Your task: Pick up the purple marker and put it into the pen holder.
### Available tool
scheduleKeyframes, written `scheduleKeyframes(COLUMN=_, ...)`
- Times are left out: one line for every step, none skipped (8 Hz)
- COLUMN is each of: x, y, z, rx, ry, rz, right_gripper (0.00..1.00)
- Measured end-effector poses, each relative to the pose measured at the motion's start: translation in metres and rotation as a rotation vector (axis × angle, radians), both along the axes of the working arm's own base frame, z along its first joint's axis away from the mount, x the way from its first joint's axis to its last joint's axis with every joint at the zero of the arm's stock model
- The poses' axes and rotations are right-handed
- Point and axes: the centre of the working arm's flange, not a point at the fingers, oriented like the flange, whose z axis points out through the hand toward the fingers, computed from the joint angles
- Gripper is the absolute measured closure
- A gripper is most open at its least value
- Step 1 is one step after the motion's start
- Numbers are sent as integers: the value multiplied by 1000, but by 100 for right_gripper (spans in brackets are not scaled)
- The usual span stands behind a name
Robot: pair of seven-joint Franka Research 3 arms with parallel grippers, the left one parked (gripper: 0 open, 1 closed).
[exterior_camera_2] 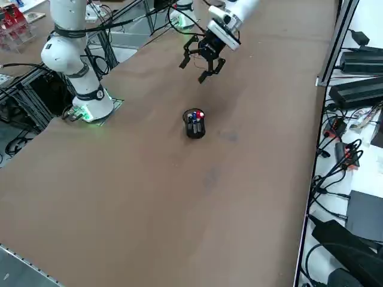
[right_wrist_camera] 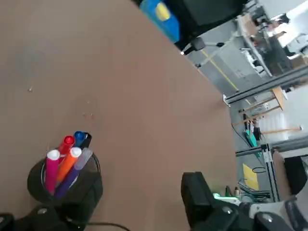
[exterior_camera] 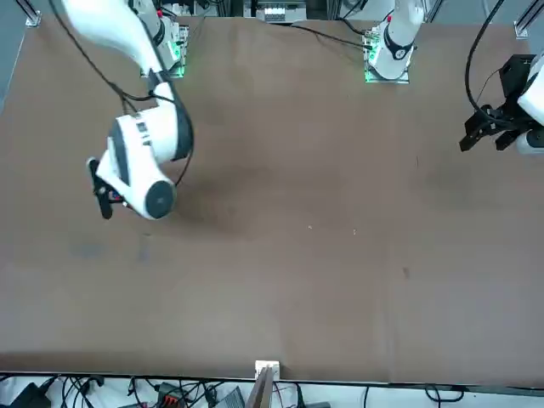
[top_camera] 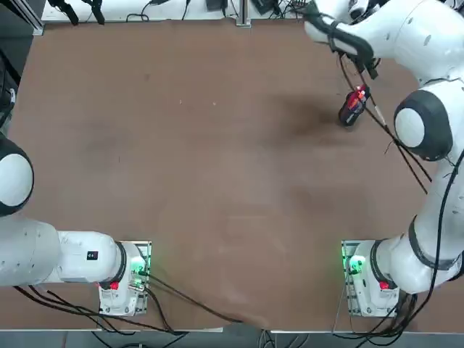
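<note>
in the right side view, going left to right, the pen holder [exterior_camera_2: 194, 127] stands upright on the brown table [exterior_camera_2: 149, 197] just left of the frame's centre, and the right gripper [exterior_camera_2: 202, 58] hangs in the air above it in the upper middle, fingers spread apart, holding and touching nothing. in the wrist view the holder sits at the lower left, and the purple marker [right_wrist_camera: 72, 173] is already inside it, leaning with its pale tip up beside the pink, orange, red and blue pens. in the top view the pen holder shows at the upper right.
</note>
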Motion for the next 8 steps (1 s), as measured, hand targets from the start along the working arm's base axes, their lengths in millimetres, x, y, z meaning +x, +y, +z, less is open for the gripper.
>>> scheduleKeyframes(x=8, y=-10, z=10, rx=119, ry=54, rz=46, right_gripper=0)
scheduleKeyframes(x=15, y=-19, z=22, rx=233, ry=99, rz=99, right_gripper=0)
scheduleKeyframes(x=21, y=-30, z=35, rx=347, ry=139, rz=155, right_gripper=0)
scheduleKeyframes(x=26, y=-43, z=52, rx=457, ry=167, rz=217, right_gripper=0)
scheduleKeyframes(x=28, y=-56, z=72, rx=571, ry=184, rz=287, right_gripper=0)
scheduleKeyframes(x=29, y=-70, z=94, rx=683, ry=189, rz=366, right_gripper=0)
scheduleKeyframes(x=30, y=-85, z=116, rx=798, ry=177, rz=470, right_gripper=0)
scheduleKeyframes(x=30, y=-98, z=134, rx=885, ry=164, rz=593, right_gripper=0)
